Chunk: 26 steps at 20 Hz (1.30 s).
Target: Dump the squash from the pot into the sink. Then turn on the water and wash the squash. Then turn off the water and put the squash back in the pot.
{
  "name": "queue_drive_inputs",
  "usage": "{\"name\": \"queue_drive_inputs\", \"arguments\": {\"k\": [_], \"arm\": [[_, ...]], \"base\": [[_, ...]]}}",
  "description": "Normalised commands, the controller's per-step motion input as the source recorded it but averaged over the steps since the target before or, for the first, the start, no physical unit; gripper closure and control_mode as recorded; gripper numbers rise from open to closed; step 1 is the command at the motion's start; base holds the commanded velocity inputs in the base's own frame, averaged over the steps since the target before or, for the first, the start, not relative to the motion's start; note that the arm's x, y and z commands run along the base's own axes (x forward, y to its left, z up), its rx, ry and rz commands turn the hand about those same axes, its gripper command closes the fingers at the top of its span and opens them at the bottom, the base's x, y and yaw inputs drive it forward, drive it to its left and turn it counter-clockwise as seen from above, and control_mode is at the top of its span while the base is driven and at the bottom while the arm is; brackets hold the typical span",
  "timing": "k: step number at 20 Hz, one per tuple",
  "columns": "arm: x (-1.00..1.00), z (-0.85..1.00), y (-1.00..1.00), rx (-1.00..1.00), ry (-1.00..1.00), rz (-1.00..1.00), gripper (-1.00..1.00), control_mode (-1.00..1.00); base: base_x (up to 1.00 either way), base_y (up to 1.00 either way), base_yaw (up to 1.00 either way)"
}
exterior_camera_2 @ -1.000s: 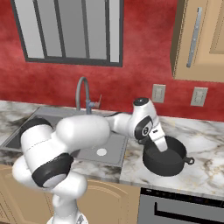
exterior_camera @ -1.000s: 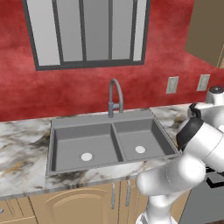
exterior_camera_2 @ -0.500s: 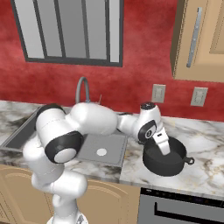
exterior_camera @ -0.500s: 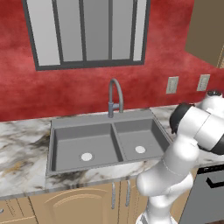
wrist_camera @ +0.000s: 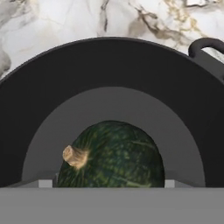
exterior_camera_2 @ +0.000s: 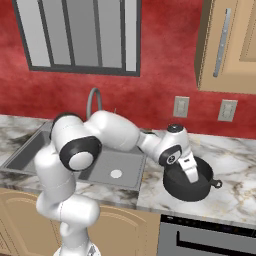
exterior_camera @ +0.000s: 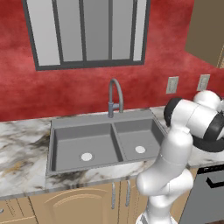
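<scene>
The squash (wrist_camera: 111, 155), dark green with a tan stem stub, lies on the floor of the black pot (wrist_camera: 109, 65). The pot (exterior_camera_2: 190, 185) stands on the marble counter to the right of the sink (exterior_camera_2: 107, 170). My gripper (wrist_camera: 109, 183) points down into the pot and is open. One light grey fingertip (wrist_camera: 45, 183) shows just outside each side of the squash. From the right base view the hand (exterior_camera_2: 190, 170) hangs over the pot's middle. In the left base view the arm hides most of the pot (exterior_camera: 214, 143).
The grey double sink (exterior_camera: 74, 140) has a white drain (exterior_camera: 86, 156) in each basin and a gooseneck faucet (exterior_camera: 114, 94) behind the divider. A red wall with outlets (exterior_camera_2: 181, 106) rises behind the counter. An oven front (exterior_camera_2: 210, 237) sits under the pot.
The arm's elbow has risen and moved forward. The hand has stayed over the pot, and the jaws stand as wide as before.
</scene>
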Motion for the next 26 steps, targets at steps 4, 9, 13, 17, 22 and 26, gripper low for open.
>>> {"name": "queue_drive_inputs", "arguments": {"k": [4, 9, 13, 17, 22, 26], "arm": [[0.07, -0.29, -0.13, 0.00, 0.00, 0.00, 1.00, -1.00], [0.14, -0.25, -0.07, 0.00, 0.00, 0.00, 1.00, -1.00], [0.22, -0.20, -0.06, 0.01, 0.00, 0.00, 1.00, -1.00], [0.26, -0.16, -0.02, 0.02, 0.00, 0.00, -1.00, -1.00], [0.20, -0.06, 0.00, 0.01, 0.00, 0.00, -1.00, -1.00], [0.01, 0.00, -0.02, 0.00, 0.00, 0.00, -1.00, -1.00]], "base": [[0.00, 0.00, 0.00], [0.00, 0.00, 0.00], [0.00, 0.00, 0.00], [0.00, 0.00, 0.00], [0.00, 0.00, 0.00], [0.00, 0.00, 0.00]]}}
